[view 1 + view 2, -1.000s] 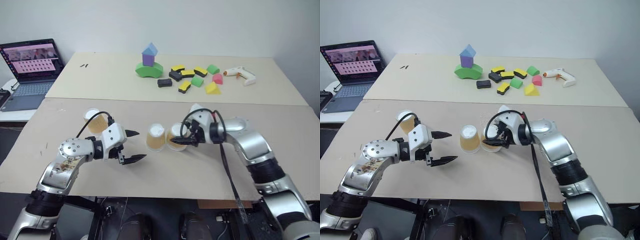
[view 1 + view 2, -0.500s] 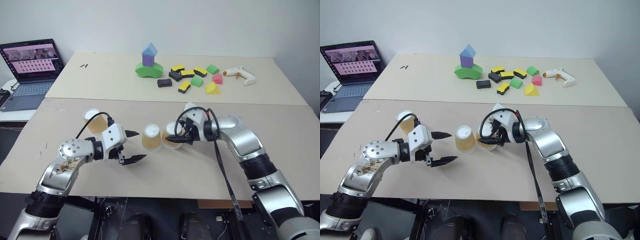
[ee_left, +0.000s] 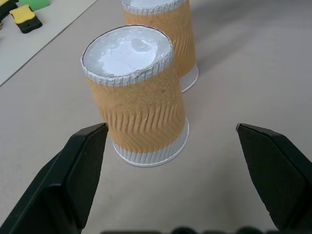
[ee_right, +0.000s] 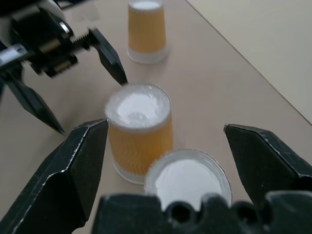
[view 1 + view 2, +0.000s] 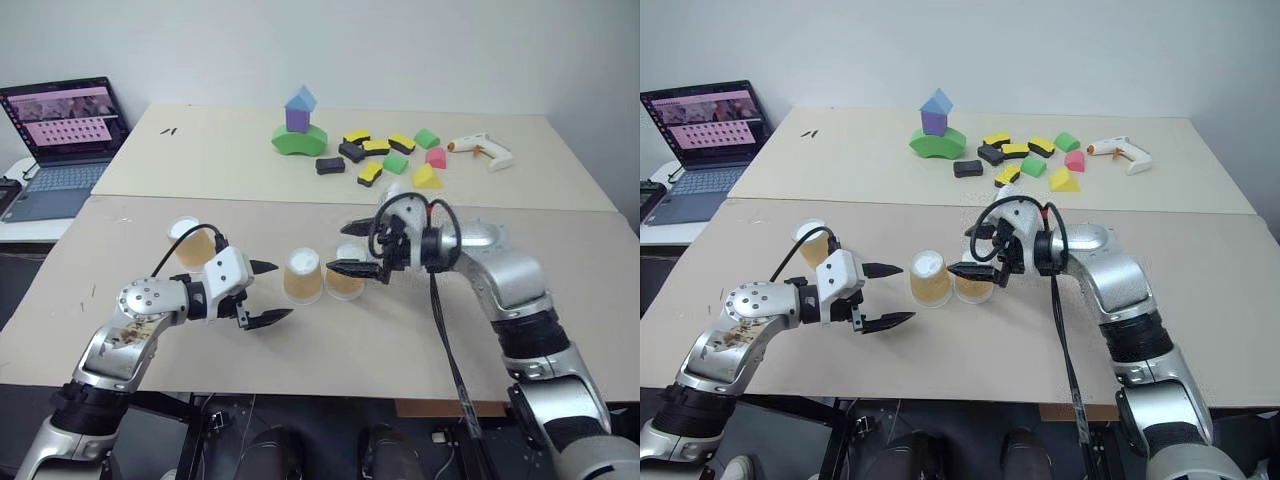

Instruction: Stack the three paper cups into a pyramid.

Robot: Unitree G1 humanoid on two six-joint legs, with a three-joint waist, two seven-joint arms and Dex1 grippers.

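Three paper cups stand upside down on the near desk [image 5: 330, 350], white bases up. Two of them sit side by side and touching near the middle: the middle cup [image 5: 302, 275] and the right cup [image 5: 346, 271]. The third cup [image 5: 192, 241] stands well apart to the left, just behind the left arm.

The right end effector [image 5: 352, 260] hovers just above the right cup with its black fingers spread wide and nothing between them; in the right wrist view both fingers flank the two neighbouring cups from above. The left end effector [image 5: 271, 292] is also open and empty, level with the desk and aimed at the middle cup, which stands just ahead of its fingertips.

On the far desk [image 5: 200, 160] sit a green-purple-blue block tower [image 5: 298, 125], scattered foam blocks [image 5: 385, 157] and a glue gun [image 5: 480, 150]. An open laptop [image 5: 58, 140] stands at the far left.
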